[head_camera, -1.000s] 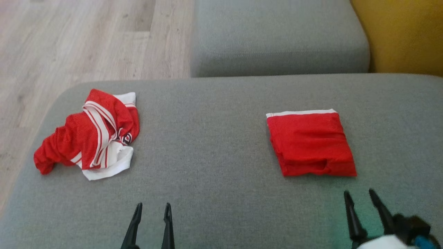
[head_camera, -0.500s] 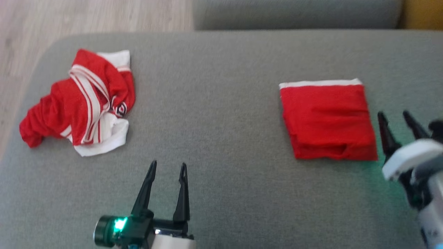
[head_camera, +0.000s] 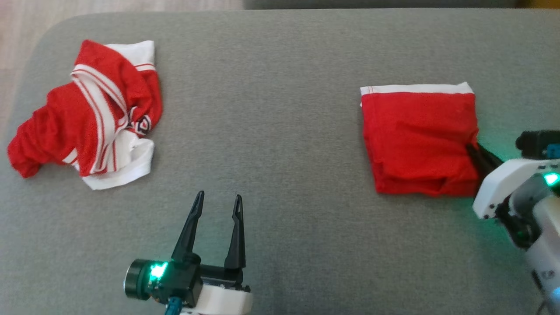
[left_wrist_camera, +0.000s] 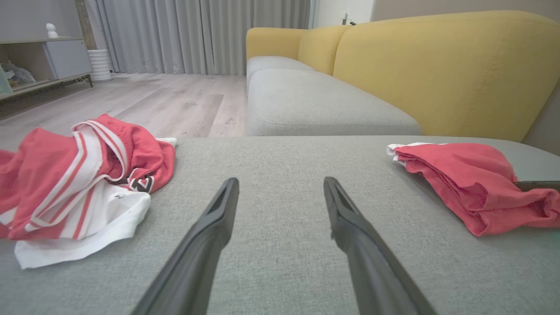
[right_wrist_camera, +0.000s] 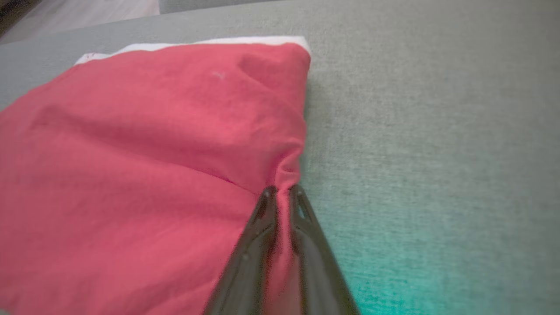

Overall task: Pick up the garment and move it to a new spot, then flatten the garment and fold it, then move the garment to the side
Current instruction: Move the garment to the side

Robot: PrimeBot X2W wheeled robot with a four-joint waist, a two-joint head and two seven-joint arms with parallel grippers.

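Folded red garment (head_camera: 418, 140): likely soft, light, layers apt to slip; right gripper (right_wrist_camera: 282, 192) jaws pinching its right edge; left gripper (head_camera: 217, 205) jaws wide.

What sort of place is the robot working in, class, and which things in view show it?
Most likely a home living room: a yellow and grey sofa, long grey curtains and a pale wooden floor.
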